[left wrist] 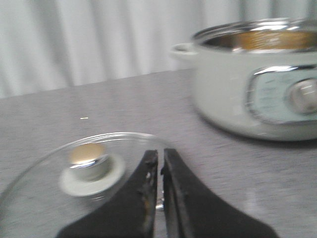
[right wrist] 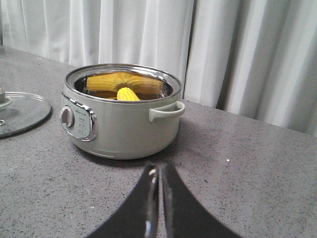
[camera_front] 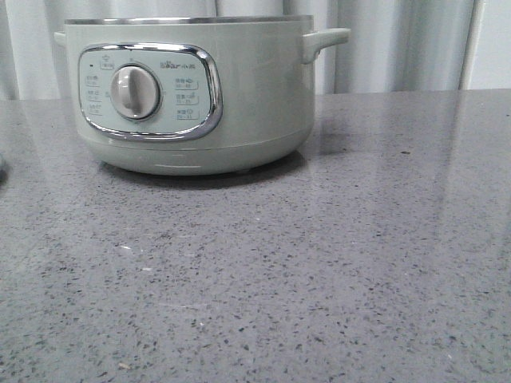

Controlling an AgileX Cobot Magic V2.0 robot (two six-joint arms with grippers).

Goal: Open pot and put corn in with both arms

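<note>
I see the corn [right wrist: 128,93] inside the open pot [right wrist: 121,119] on the worktop [camera_front: 319,271]. Glass lid [left wrist: 74,178] lies flat beside it, under the left end effector [left wrist: 160,171]. Both end effectors pinched together, empty; right end effector [right wrist: 158,186] clear of pot.

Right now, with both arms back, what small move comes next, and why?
Probably none beyond holding both arms clear: the corn already lies inside the open pot, the glass lid rests on the table beside it, and both the left gripper and right gripper are shut and empty.
</note>
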